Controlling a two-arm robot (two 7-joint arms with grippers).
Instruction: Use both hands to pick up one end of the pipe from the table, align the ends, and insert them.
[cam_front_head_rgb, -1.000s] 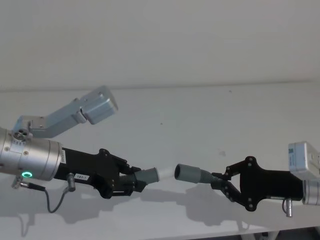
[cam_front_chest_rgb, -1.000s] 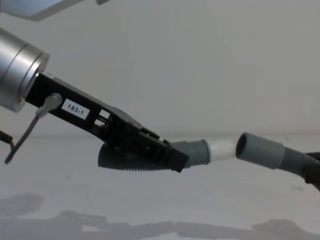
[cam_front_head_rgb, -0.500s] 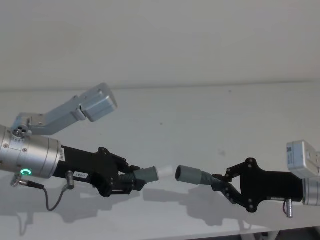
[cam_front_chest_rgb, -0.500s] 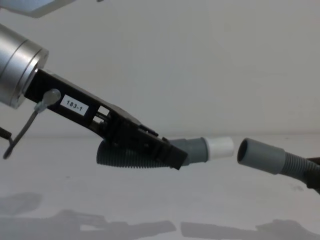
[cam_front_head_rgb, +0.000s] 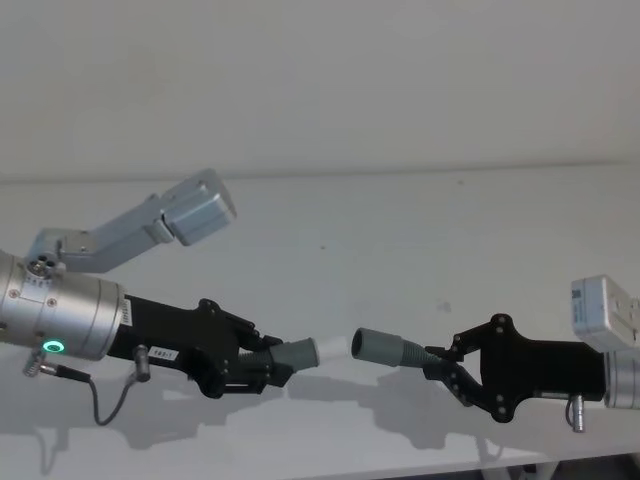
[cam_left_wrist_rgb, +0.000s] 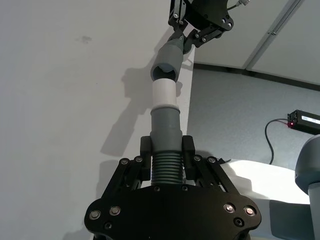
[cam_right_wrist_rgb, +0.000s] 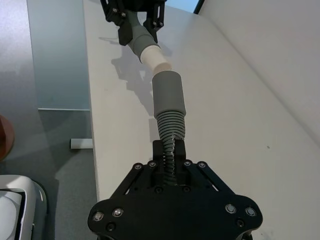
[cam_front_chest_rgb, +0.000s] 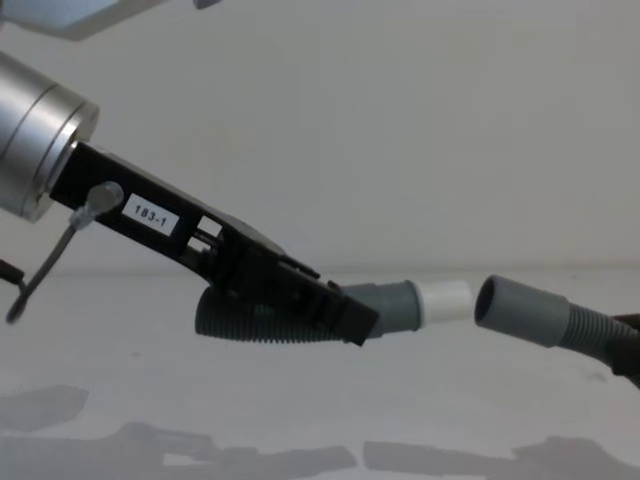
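Observation:
Both pipe pieces hang above the white table (cam_front_head_rgb: 420, 240). My left gripper (cam_front_head_rgb: 272, 366) is shut on the ribbed hose (cam_front_chest_rgb: 250, 322) just behind its grey cuff (cam_front_head_rgb: 297, 353). The narrower white tip (cam_front_head_rgb: 331, 348) points right. My right gripper (cam_front_head_rgb: 441, 366) is shut on the other ribbed piece (cam_right_wrist_rgb: 170, 131), and its wider grey socket cuff (cam_front_head_rgb: 373, 346) faces left. The white tip (cam_front_chest_rgb: 446, 300) sits right at the socket's (cam_front_chest_rgb: 522, 311) open mouth, roughly in line with it. From the left wrist, the tip (cam_left_wrist_rgb: 165, 93) meets the socket (cam_left_wrist_rgb: 168, 59).
A grey camera bracket (cam_front_head_rgb: 185, 212) sticks up behind the left arm. A white box (cam_front_head_rgb: 603, 314) rides on the right wrist. The table's front edge (cam_front_head_rgb: 560, 462) runs just below both grippers. Beyond the edge lies grey floor (cam_left_wrist_rgb: 240, 115) with a black device (cam_left_wrist_rgb: 305, 119).
The left gripper has moved right with its piece. The gap seen half a second ago has closed, and the white tip now reaches the socket's mouth. The right gripper barely moved.

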